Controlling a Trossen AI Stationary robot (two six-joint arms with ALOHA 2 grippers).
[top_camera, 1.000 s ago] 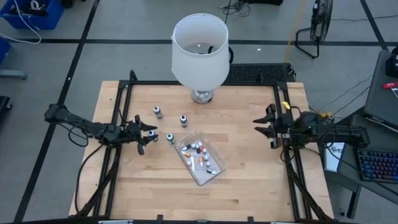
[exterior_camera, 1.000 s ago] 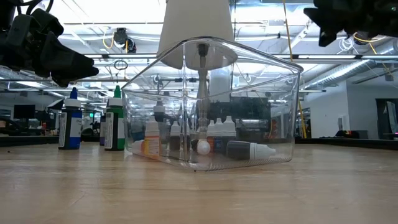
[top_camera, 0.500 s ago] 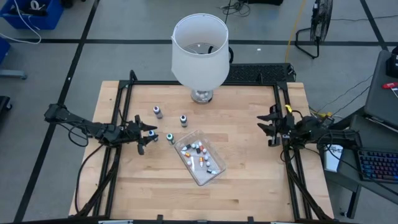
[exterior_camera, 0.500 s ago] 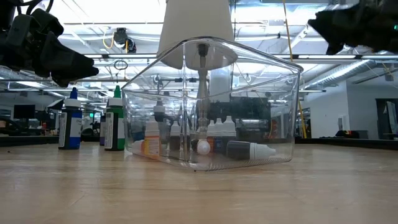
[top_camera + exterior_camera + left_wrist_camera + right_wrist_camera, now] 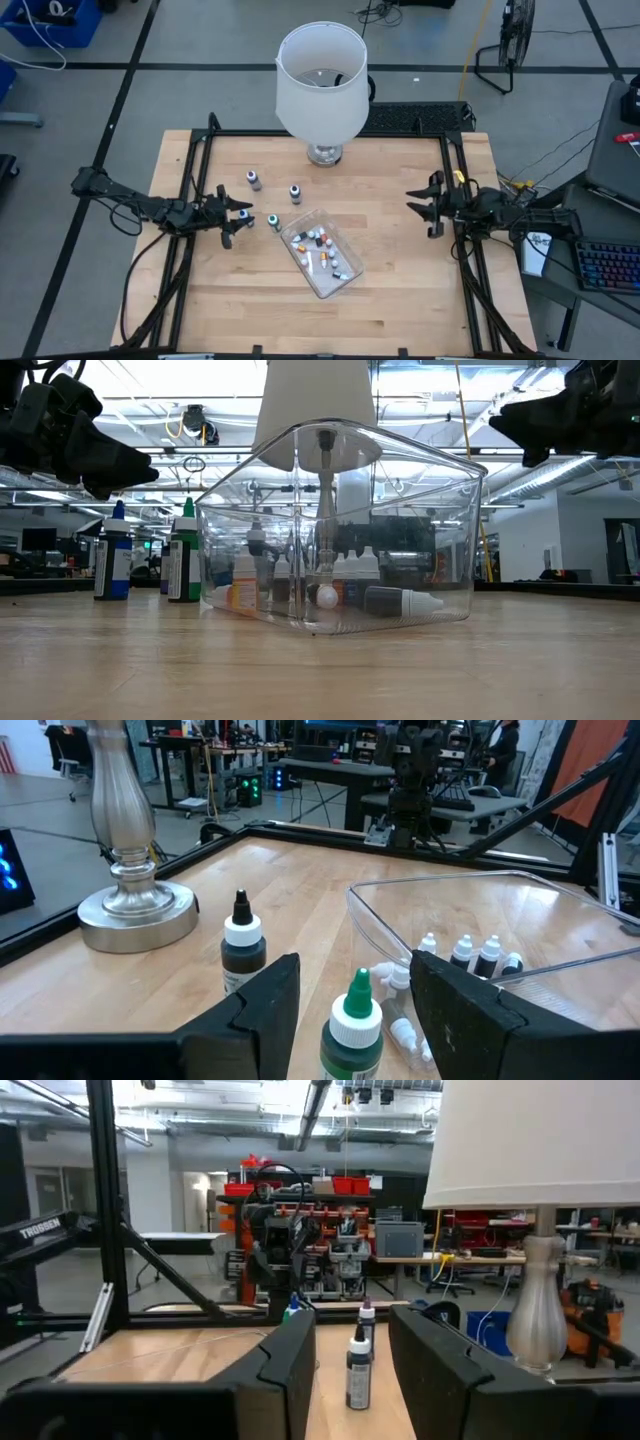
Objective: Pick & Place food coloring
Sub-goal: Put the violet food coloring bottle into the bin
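Four food coloring bottles stand upright on the wooden table: a green-capped one (image 5: 273, 221) (image 5: 352, 1025), a dark one with a white collar (image 5: 296, 192) (image 5: 242, 955), one farther left (image 5: 254, 179), and a blue-capped one. Several more lie in the clear tray (image 5: 345, 285) at the middle. My left gripper (image 5: 238, 212) (image 5: 355, 965) hovers open at the table's left, pointing level at the green-capped bottle, which stands just beyond its fingertips, untouched. My right gripper (image 5: 420, 212) (image 5: 352, 1320) hangs open above the table's right side, far from any bottle.
A lamp with a big white shade (image 5: 320, 80) stands on its metal base (image 5: 135, 910) at the far middle of the table. Black frame rails (image 5: 200, 170) run along the left and right edges. Bare wood lies between the tray and my right gripper.
My right gripper has sunk a little toward the table at the right side, its fingers as far apart as before. The left gripper and the bottles have kept still.
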